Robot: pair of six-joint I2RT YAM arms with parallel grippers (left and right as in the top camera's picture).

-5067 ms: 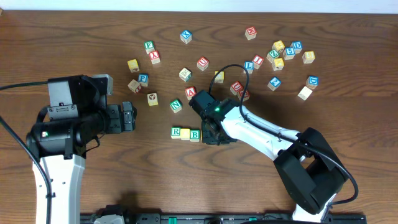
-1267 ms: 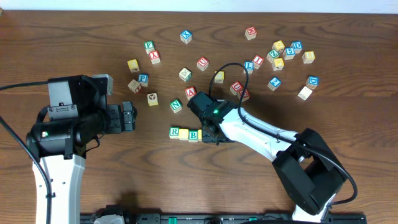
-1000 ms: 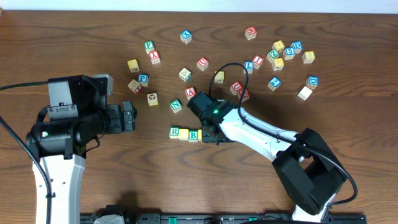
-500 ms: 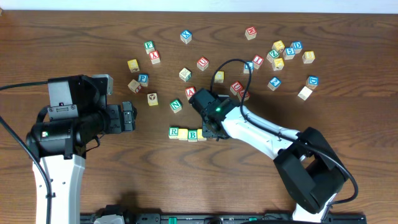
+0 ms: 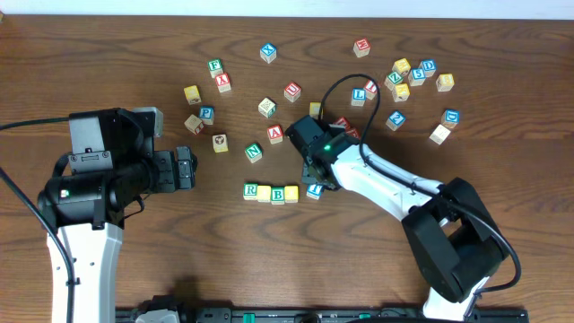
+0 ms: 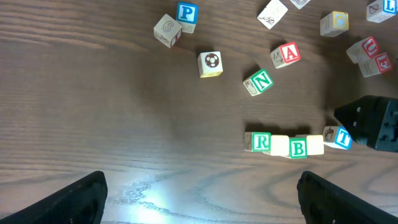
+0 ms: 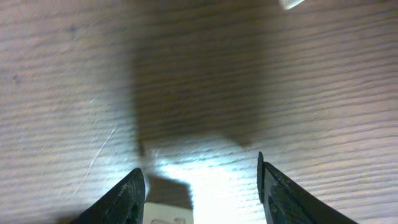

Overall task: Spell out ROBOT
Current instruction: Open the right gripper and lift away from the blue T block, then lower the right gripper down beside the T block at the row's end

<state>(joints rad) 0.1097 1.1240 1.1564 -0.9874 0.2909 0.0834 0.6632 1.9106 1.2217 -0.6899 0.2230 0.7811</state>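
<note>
Five cubes lie in a row near the table's middle: green R (image 5: 252, 190), a pale yellow one (image 5: 265, 192), green B (image 5: 278, 194), another pale yellow one (image 5: 291, 193), then blue T (image 5: 314, 190), set slightly askew at the right end. The left wrist view shows the same row: R (image 6: 260, 142), B (image 6: 298, 148), T (image 6: 339, 137). My right gripper (image 5: 316, 177) hovers just behind the T, open, with bare wood between its fingers (image 7: 124, 196) and only a pale cube edge (image 7: 165, 214) at the bottom of its view. My left gripper (image 5: 184, 169) is open, well left of the row.
Loose cubes lie behind the row: green N (image 5: 254, 152), red A (image 5: 275, 135), a soccer-ball cube (image 5: 220, 143), blue P (image 5: 206, 113). A denser cluster (image 5: 404, 76) sits at the back right. The right arm (image 5: 386, 184) stretches across the table's right half.
My right gripper has let go of the blue T cube at the row's right end and drawn back up and to the right. The left arm has not moved.
</note>
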